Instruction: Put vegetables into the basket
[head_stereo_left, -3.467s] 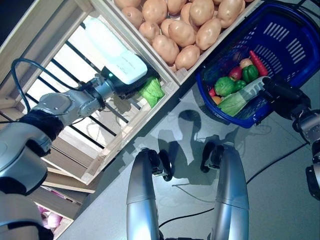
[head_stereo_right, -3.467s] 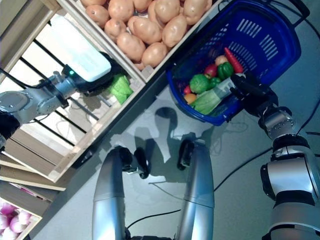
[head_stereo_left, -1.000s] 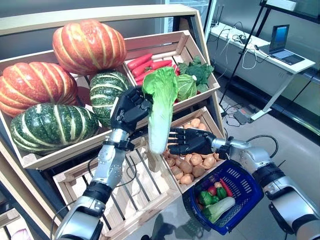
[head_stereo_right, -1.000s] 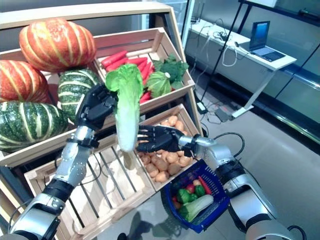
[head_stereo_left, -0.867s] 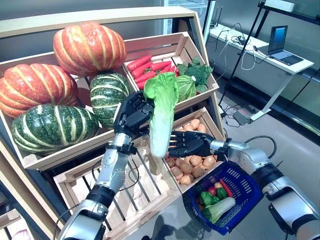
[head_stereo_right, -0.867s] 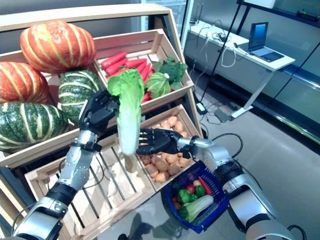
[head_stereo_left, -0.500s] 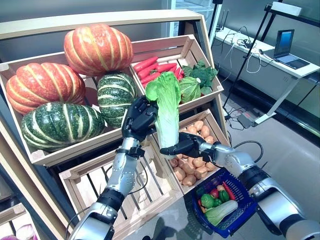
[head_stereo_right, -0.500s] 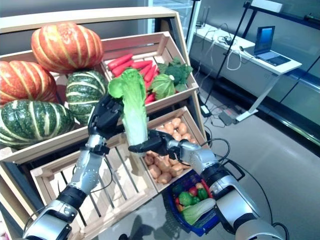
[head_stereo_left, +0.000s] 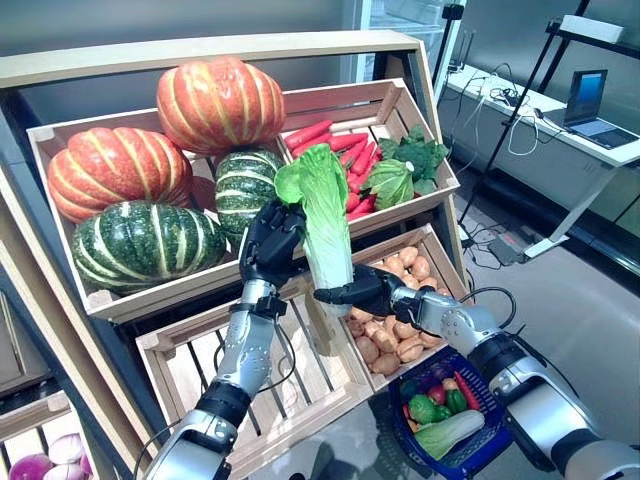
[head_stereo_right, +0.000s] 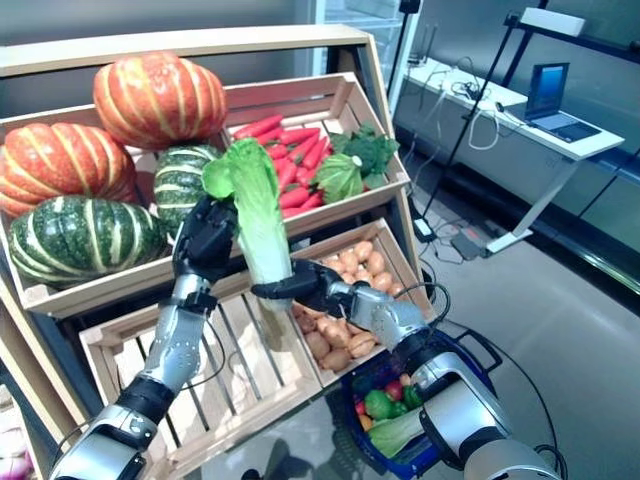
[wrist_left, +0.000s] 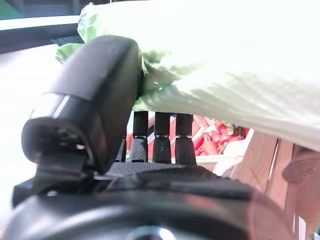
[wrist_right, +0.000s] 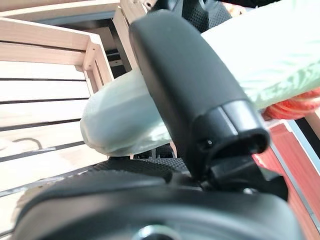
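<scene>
Cabbage held upright in the left hand before the crates

The left hand gripped a long napa cabbage (head_stereo_left: 327, 235) in the air in front of the wooden display stand (head_stereo_left: 240, 48). The left hand (head_stereo_left: 268, 243) had its fingers and thumb curled round the leafy upper half; the right hand (head_stereo_left: 362, 290) was closing on the pale stalk end lower down.

Behind them, the top crate (head_stereo_left: 60, 135) held orange and striped green pumpkins (head_stereo_left: 215, 102), and the crate beside it carried red carrots (head_stereo_left: 335, 145) and leafy greens (head_stereo_left: 405, 170). Below, an empty slatted crate (head_stereo_left: 200, 360) sat beside a crate of potatoes (head_stereo_left: 400, 300).

A blue basket (head_stereo_left: 455, 455) hung low by the right arm, with a green pepper, a red carrot and another cabbage inside.

Farther off on the right, across grey floor, a white counter (head_stereo_left: 560, 125) bore a laptop (head_stereo_left: 590, 95) and cables.
</scene>
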